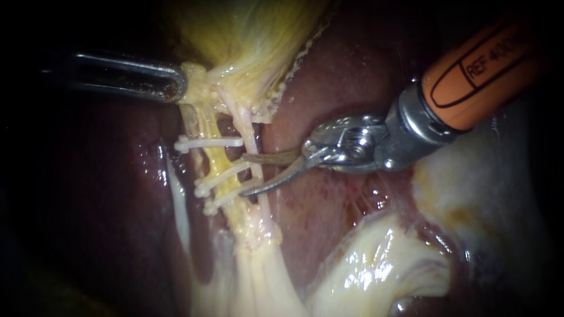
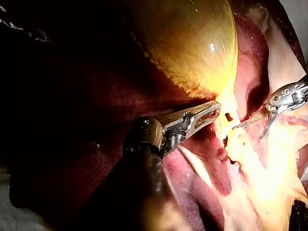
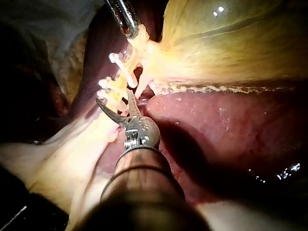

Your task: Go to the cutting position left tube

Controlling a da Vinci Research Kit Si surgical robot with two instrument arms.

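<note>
Left tube [image 1: 215, 159]: thin, yellowish, drawn taut. It runs from the gallbladder [image 1: 252, 35] neck downward on a slight slant. Three white clips are set across it (upper clip [image 1: 208, 142] alone, lower clips [image 1: 226, 176] paired close together), with a bare stretch between them.

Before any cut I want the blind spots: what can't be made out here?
Endoscope view: whether the right instrument's open jaws touch the tube between them; clips crowd it.
Left wrist view: the clips, washed out by glare.
Right wrist view: the left instrument's shaft, cut off by the edge.
</note>
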